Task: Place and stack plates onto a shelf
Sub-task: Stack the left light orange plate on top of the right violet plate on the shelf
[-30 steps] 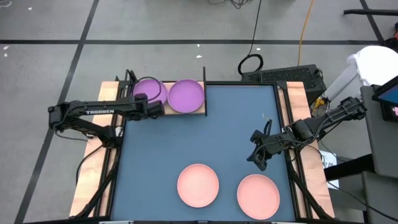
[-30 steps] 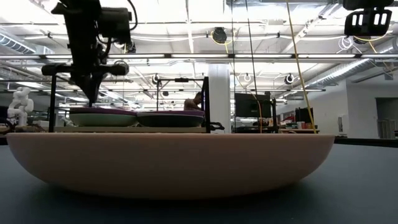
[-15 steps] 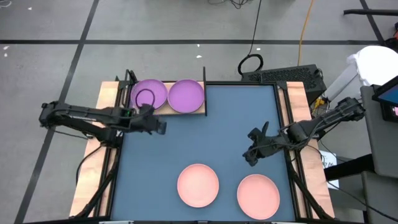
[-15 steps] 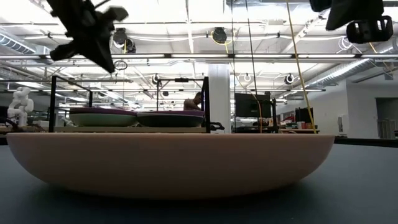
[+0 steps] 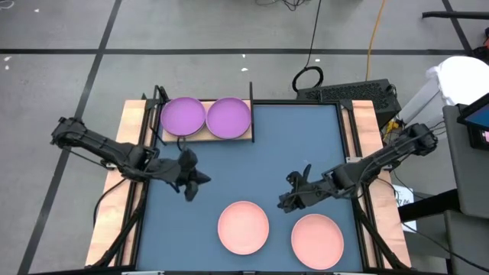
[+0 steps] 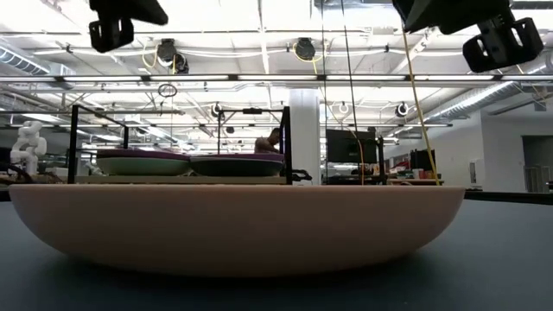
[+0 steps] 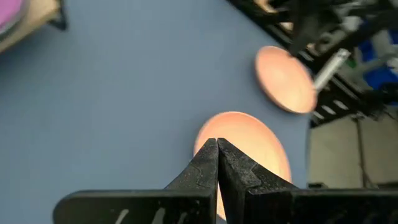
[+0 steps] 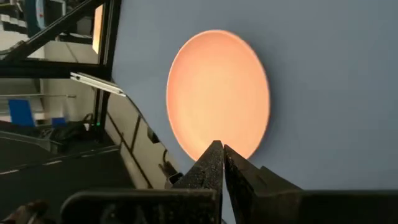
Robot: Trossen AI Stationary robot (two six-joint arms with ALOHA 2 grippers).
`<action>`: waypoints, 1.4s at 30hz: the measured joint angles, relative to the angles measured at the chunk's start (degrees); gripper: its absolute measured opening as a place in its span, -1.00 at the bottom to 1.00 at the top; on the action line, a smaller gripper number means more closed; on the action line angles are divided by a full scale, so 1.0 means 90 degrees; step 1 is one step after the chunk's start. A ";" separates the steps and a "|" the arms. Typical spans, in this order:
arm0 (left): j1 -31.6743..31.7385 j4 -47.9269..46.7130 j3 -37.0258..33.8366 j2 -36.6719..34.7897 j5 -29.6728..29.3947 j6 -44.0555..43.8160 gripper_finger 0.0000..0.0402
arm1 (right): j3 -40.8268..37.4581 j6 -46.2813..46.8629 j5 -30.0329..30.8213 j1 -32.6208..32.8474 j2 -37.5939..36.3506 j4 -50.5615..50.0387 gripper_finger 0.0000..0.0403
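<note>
Two purple plates (image 5: 183, 116) are seen side by side on the shelf (image 5: 205, 137), well behind the left gripper (image 5: 192, 182), whose jaws are pressed together and empty. Two salmon plates (image 5: 243, 227) are laid just ahead of both grippers; the right gripper (image 5: 284, 203) is likewise closed on nothing.

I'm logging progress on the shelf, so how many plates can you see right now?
6. Two purple plates sit side by side on the shelf; two salmon pink plates lie on the blue-grey mat. Each purple plate is stacked on a green one, and one more could hide beneath another.
</note>
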 joint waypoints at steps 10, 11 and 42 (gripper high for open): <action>-0.0240 -0.0133 0.0000 -0.0114 0.0029 0.0433 -0.97 | 0.0308 -0.0359 -0.0187 -0.0194 0.0683 0.0199 -1.00; -0.0217 -0.0135 0.0000 -0.0114 0.0025 0.0510 -0.97 | 0.0335 -0.0501 -0.0189 -0.0236 0.0731 0.0188 -1.00; -0.1359 -0.0949 0.0000 -0.0106 -0.0773 0.0387 -0.97 | 0.0340 -0.0469 -0.0039 -0.0383 0.1573 0.1015 0.40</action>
